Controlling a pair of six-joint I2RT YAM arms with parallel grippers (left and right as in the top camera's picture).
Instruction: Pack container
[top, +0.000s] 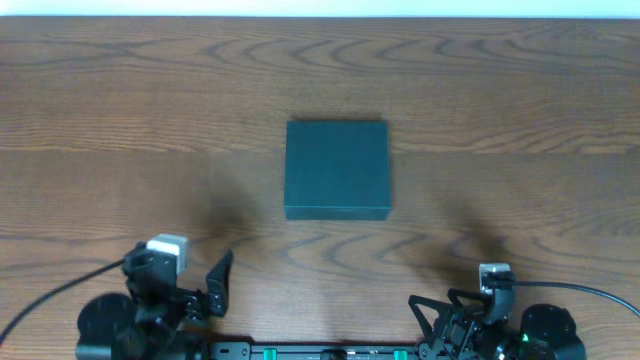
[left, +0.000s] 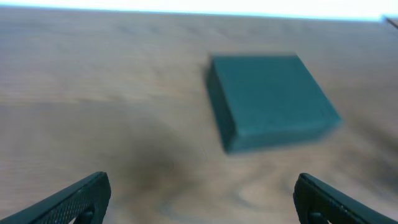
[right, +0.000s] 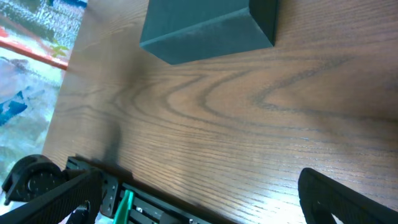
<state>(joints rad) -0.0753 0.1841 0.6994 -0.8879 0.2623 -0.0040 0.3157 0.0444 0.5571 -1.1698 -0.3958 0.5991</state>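
The container (top: 336, 169), a dark square shallow box with its lid shut, sits on the wooden table near the middle. It shows in the left wrist view (left: 270, 99) ahead and to the right, and in the right wrist view (right: 208, 28) at the top. My left gripper (top: 205, 290) is open and empty at the front left, well short of the box; its fingers frame bare table in the left wrist view (left: 202, 199). My right gripper (top: 455, 318) is open and empty at the front right, above the table's front edge (right: 199, 199). No snack packets are in view.
The wooden table (top: 120, 120) stretches left, right and behind the box. The arms' black base rail (top: 320, 350) runs along the front edge. Beyond the table's left edge, coloured clutter (right: 31, 37) shows in the right wrist view.
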